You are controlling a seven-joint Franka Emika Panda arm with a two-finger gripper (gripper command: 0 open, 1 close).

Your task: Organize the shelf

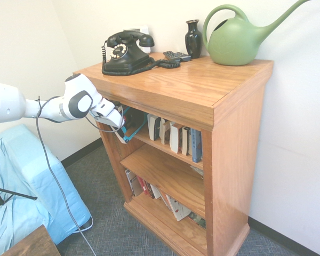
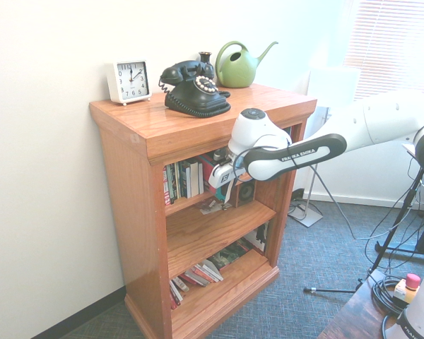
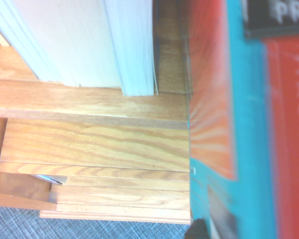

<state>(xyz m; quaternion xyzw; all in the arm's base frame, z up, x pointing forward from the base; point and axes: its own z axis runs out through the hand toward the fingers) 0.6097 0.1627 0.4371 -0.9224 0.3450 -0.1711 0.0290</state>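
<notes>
Standing at the centre of both exterior views, the shelf (image 1: 202, 96) is seen against the white wall, and the job looks only partly done: on the top tier a row of paperbacks (image 1: 173, 136) is stood upright, while on the bottom tier a group of books (image 2: 201, 274) is left leaning and slumped, so that level, at a guess, remains to be tidied. The middle tier is shown almost bare. At the open front of the top tier, left of centre in the first exterior view, the gripper (image 1: 119, 121) is pushed in at the end of the row, right beside a teal-and-red book (image 1: 129, 128) that sits tilted there. The jaws are pinching that book. In the wrist view the teal-and-red cover (image 3: 239, 124) fills the right side, with white page edges (image 3: 134, 45) of a neighbouring book at upper centre and the stepped wooden tiers at lower left. On the thick top are set a black rotary telephone (image 1: 125, 52), a dark vase (image 1: 193, 38), a green watering can (image 1: 237, 38) and a white clock (image 2: 130, 80).
</notes>
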